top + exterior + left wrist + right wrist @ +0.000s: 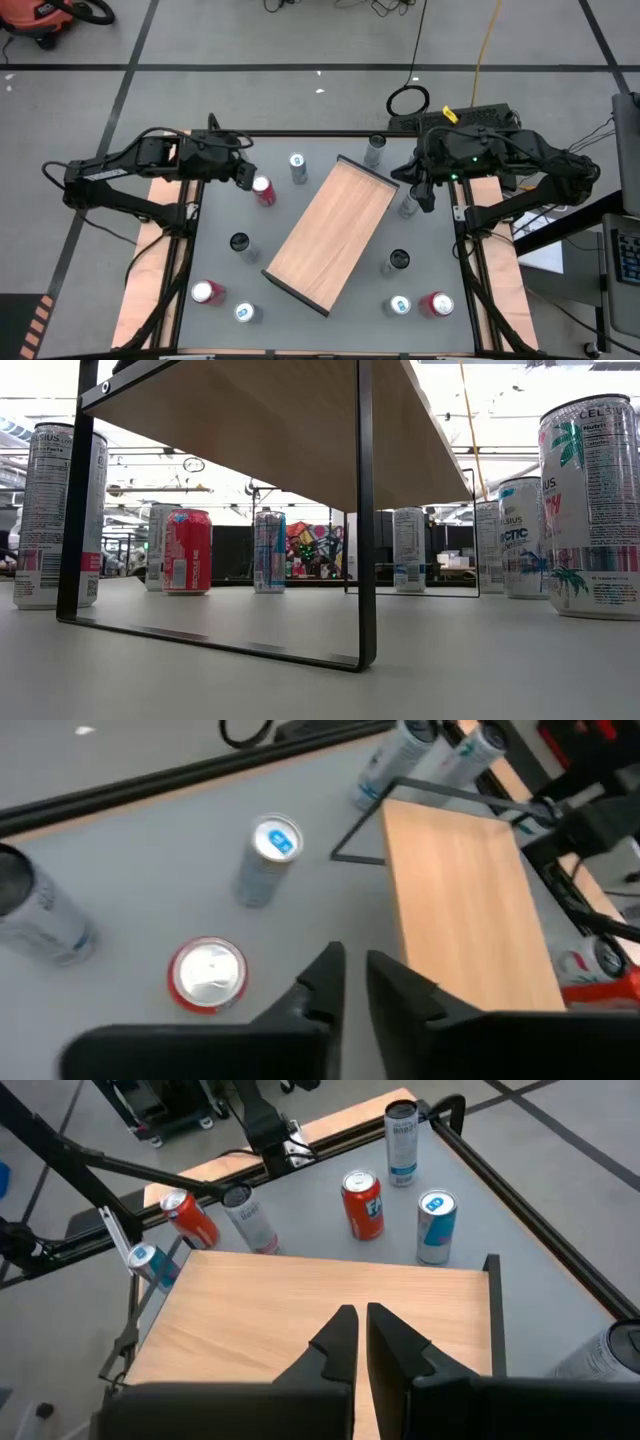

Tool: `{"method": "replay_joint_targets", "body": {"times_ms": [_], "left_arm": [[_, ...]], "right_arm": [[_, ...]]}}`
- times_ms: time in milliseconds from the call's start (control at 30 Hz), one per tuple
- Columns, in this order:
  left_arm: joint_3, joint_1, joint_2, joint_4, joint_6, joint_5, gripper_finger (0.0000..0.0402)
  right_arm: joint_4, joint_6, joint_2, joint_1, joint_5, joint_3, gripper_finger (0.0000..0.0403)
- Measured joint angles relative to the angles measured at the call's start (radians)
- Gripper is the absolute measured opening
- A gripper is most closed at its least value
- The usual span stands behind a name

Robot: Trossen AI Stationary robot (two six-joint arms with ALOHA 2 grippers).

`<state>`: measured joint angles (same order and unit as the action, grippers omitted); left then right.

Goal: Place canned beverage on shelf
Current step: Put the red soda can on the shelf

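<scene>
The shelf [335, 232] is a light wooden board on thin black frame legs [365, 510], standing slantwise mid-table. Several cans stand upright around it. A red can [263, 190] and a blue-topped can [297, 165] stand off its far left. My left gripper [245, 178] hangs in the air beside the red can [208, 975], slightly open, with nothing between its fingers [355, 970]. My right gripper [425, 197] hangs above the shelf's far right end [300, 1305], shut and empty [358, 1320].
A grey can [375, 148] stands at the far edge and another [408, 205] under my right gripper. Black-topped cans [238, 243] [398, 260] flank the shelf. Along the near edge stand red cans [207, 292] [437, 303] and blue-white cans [244, 313] [400, 305].
</scene>
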<state>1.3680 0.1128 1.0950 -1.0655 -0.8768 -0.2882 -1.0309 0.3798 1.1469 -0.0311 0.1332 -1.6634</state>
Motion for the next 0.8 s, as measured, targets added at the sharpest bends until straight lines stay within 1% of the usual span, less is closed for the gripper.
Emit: {"method": "replay_joint_targets", "body": {"times_ms": [133, 267, 400, 433, 533, 633, 700, 800], "left_arm": [[0.000, 0.057, 0.026, -0.040, 0.017, 0.000, 0.0111], [0.000, 0.085, 0.054, -0.045, 0.018, -0.001, 0.0149], [0.000, 0.085, 0.065, -0.007, 0.046, 0.000, 0.0165], [0.000, 0.085, 0.065, -0.004, 0.031, 0.000, 0.0166], [0.000, 0.086, 0.066, -0.027, -0.082, 0.020, 0.0168], [0.000, 0.089, 0.075, -0.055, -0.072, 0.026, 0.0185], [0.000, 0.100, 0.090, -0.098, -0.063, 0.029, 0.0209], [0.000, 0.126, 0.121, -0.155, -0.062, 0.037, 0.0260]], "right_arm": [[-0.017, -0.001, 0.003, 0.000, 0.001, 0.000, 0.0000], [-0.037, 0.013, 0.004, 0.000, -0.001, 0.002, 0.0000], [-0.041, 0.076, 0.004, 0.000, -0.002, 0.002, 0.0000], [-0.041, 0.088, 0.004, 0.000, -0.002, 0.002, 0.0000], [-0.040, 0.105, 0.004, 0.000, -0.002, 0.002, 0.0000], [-0.033, 0.106, 0.007, 0.000, 0.000, 0.002, 0.0000], [-0.029, 0.105, 0.009, 0.000, 0.000, 0.002, 0.0000], [-0.015, 0.105, 0.014, 0.000, 0.000, 0.002, 0.0000]]}}
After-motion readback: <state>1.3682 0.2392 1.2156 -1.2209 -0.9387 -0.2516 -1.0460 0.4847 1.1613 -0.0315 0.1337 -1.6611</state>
